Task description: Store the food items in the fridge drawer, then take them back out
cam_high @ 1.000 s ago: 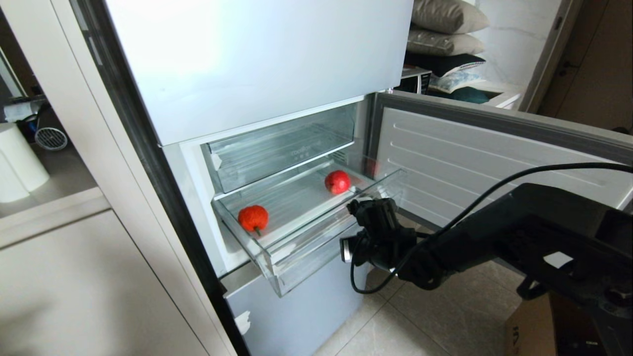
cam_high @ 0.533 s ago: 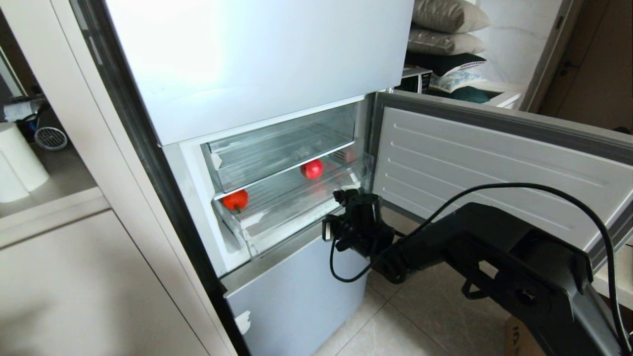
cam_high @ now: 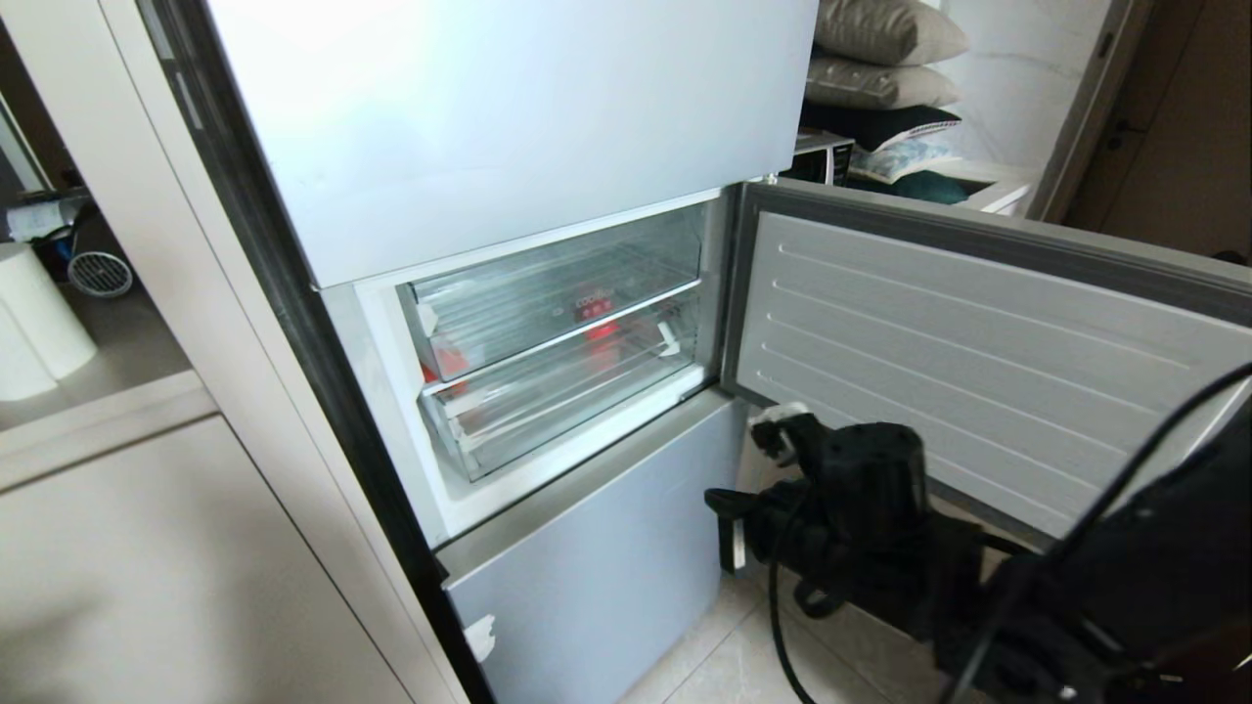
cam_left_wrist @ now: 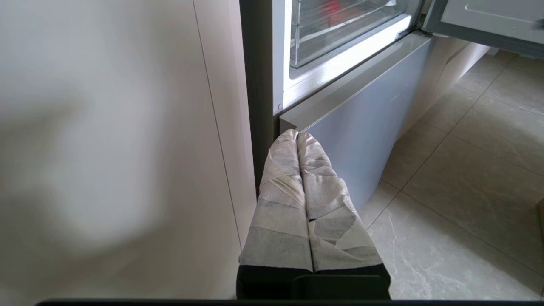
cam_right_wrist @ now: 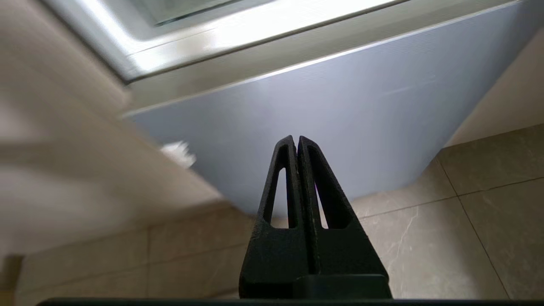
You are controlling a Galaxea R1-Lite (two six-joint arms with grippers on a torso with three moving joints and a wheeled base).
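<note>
Clear plastic fridge drawer is sitting pushed into the fridge, and you are seeing the red food items glowing inside it. Your right gripper is hanging below the drawer with fingers pressed together. Your left gripper is resting beside the fridge, fingers together too.

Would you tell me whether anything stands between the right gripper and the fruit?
Yes. The drawer is pushed shut, so its clear front covers the fruit. The right gripper, shut, sits lower, near the open door.
</note>
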